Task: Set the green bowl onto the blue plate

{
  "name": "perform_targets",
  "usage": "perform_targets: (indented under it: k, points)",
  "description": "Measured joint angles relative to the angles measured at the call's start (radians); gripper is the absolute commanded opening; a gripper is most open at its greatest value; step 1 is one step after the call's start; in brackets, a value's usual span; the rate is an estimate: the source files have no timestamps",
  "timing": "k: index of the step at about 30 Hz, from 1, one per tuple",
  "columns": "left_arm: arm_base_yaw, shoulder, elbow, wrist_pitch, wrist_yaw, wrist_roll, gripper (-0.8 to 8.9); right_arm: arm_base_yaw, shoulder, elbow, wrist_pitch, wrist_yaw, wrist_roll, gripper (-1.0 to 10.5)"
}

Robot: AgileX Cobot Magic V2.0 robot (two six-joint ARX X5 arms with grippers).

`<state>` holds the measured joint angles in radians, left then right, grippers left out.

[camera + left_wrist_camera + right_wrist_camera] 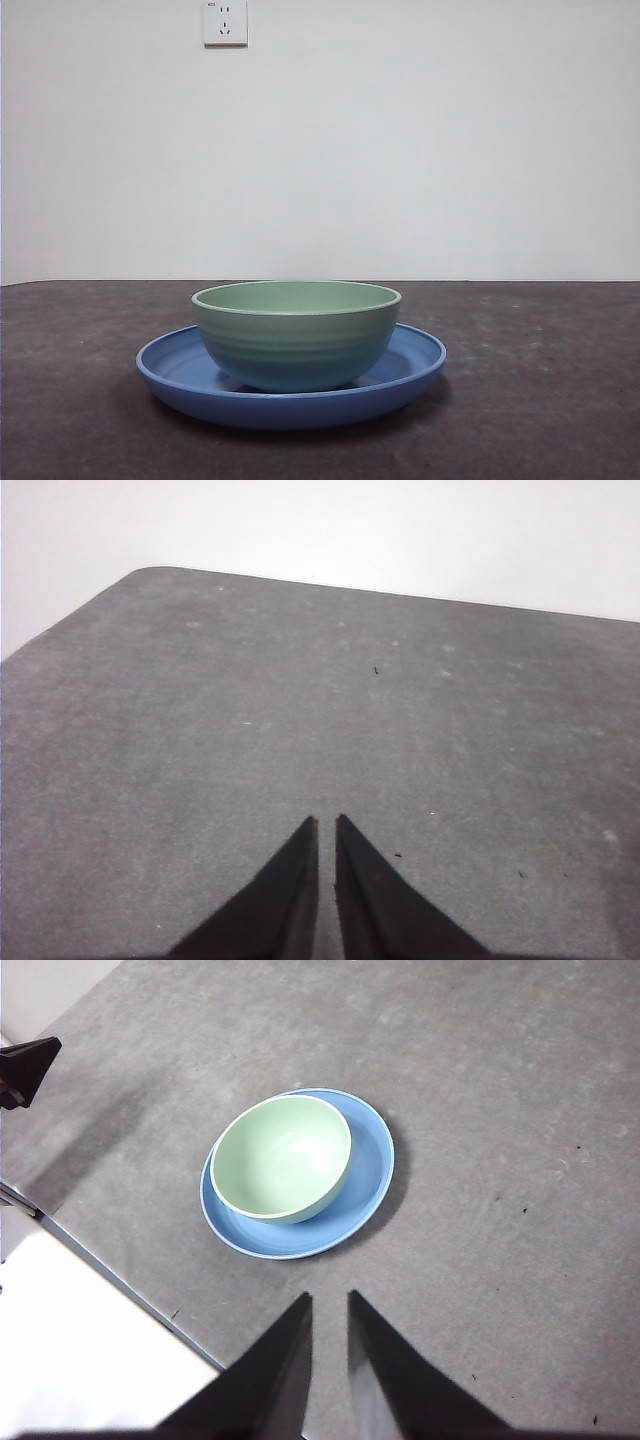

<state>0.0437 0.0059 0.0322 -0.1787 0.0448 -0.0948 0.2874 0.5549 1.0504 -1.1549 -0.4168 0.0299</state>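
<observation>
Where the dark grey, finely speckled matte tabletop [540, 400] fills the foreground: pale mint-green round bowl [296, 335], upright, with faint horizontal ridges on its outer wall and a thin lighter rim, seated inside the wide, shallow, glossy medium-blue round plate [410, 375]. Bowl base resting on the plate's flat floor, ringed on every side by the raised sloping rim; bowl narrower than the plate. Seen from the right wrist, bowl [281, 1158] off-centre within the plate [370, 1175], nearer one side of the rim, smooth pale interior holding nothing. Soft shadow cast by the plate on the table surface.

Behind, plain white wall [450, 150] bearing a white rectangular socket plate [225, 22] near the top edge.

Right gripper [330, 1305] raised well above the table and well apart from bowl and plate, pointing down toward them; two black wedge-shaped jaws nearly together, a narrow gap between the tips, nothing between them. Left gripper [326, 825] hovering over a bare stretch of grey tabletop [300, 700] near a rounded corner, its black tapered jaws likewise almost closed, only a slim slit between, gripping nothing. Neither gripper touching any object; neither arm visible in the front view.
</observation>
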Motion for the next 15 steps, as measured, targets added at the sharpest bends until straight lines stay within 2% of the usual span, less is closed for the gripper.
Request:
perform_targets:
  k: [15]
  points:
    - [-0.023, 0.0, 0.0, 0.0, -0.005, 0.0, 0.29, 0.0, 0.0, 0.0, 0.0, 0.0, 0.0, 0.5]
